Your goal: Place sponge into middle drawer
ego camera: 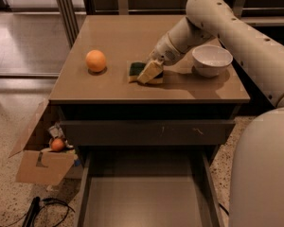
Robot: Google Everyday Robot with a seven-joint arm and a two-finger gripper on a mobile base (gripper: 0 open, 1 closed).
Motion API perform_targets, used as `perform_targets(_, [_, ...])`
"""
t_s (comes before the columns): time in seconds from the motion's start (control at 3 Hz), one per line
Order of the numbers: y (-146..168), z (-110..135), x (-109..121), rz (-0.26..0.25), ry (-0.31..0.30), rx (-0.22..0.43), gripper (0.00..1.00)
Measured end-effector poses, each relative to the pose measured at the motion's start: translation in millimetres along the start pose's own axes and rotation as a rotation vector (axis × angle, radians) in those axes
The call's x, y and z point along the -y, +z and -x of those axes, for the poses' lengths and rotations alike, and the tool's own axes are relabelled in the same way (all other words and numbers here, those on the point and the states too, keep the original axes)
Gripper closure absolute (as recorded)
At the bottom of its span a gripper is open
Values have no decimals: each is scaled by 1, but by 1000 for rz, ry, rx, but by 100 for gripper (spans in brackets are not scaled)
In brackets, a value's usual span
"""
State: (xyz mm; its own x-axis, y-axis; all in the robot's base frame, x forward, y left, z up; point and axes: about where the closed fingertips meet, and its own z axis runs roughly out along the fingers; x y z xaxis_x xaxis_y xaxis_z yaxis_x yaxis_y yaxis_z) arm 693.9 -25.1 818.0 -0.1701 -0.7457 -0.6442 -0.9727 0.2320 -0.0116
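Note:
The sponge [137, 70], dark green on top with a yellow layer below, lies on the brown cabinet top [132, 37] near its front middle. My gripper [150, 72] is down on the sponge's right part, reaching in from the right and covering some of it. The middle drawer [146, 200] is pulled open below, at the bottom of the view, with a flat grey-brown floor and nothing in it.
An orange [95, 60] sits left of the sponge. A white bowl [211, 59] stands to the right, under the bend of my arm. A closed dark drawer front [146, 132] is above the open drawer. A cardboard box [40, 162] and cables [42, 209] are on the floor at left.

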Motion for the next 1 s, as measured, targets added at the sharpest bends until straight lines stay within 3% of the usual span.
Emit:
perform_targets(0.67, [-39,-3,-10,-5,-9,-13,100])
perform_targets(1.0, [-70,-7,-29,-30,-14,-19,100])
